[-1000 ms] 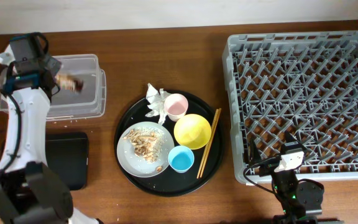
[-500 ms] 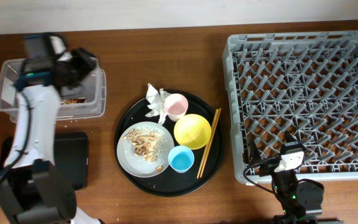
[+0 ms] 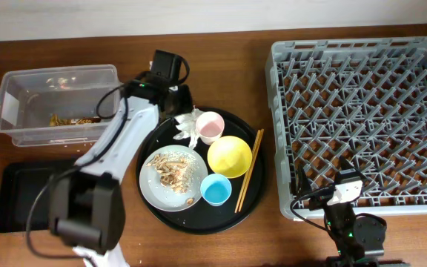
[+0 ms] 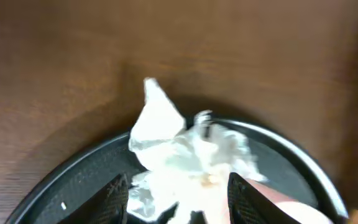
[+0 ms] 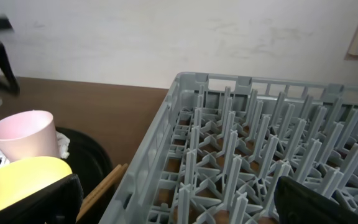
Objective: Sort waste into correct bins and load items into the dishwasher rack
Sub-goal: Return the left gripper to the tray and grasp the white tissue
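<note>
Overhead: chopsticks [image 3: 247, 172] lengthwise front-to-back, slightly slanted, on round tray [image 3: 195, 221]

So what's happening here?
A two-armed robot is clearing a meal. Its open left pincer hovers over the tissue at the rim of the round black tray. A brown wrapper lies in the clear tub. The plate of scraps, pink cup, blue cup, yellow bowl and chopsticks sit on that tray; nothing is in the grey rack yet. The right pincer sits open at the rack's near edge.
</note>
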`<act>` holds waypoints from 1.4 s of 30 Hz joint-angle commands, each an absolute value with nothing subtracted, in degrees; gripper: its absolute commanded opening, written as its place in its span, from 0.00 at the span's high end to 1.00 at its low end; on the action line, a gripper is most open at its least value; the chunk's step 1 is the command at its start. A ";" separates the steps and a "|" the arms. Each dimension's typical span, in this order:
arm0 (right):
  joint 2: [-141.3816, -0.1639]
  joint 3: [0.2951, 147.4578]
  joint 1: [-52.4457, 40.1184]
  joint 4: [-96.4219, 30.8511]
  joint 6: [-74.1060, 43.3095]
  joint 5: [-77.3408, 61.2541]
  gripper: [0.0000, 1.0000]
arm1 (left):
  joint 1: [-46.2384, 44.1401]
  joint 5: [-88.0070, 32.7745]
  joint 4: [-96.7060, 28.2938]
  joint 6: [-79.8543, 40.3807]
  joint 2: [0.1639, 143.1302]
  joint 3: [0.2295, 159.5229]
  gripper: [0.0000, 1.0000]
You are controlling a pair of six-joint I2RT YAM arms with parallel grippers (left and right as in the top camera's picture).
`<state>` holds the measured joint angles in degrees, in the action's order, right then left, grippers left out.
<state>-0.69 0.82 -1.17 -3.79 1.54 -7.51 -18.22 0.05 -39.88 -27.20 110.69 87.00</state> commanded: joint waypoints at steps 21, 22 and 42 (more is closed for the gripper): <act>-0.32 0.32 -1.50 -3.81 1.50 -7.22 0.01 | -18.31 -5.17 -41.93 -27.99 121.78 87.90 0.99; -0.32 0.32 -1.50 -3.81 1.50 -7.22 0.01 | -18.04 -5.17 -42.89 -27.99 121.19 88.49 0.99; -0.32 0.32 -1.50 -3.81 1.50 -7.22 0.01 | -14.46 -7.09 -60.42 -27.70 108.73 90.19 0.99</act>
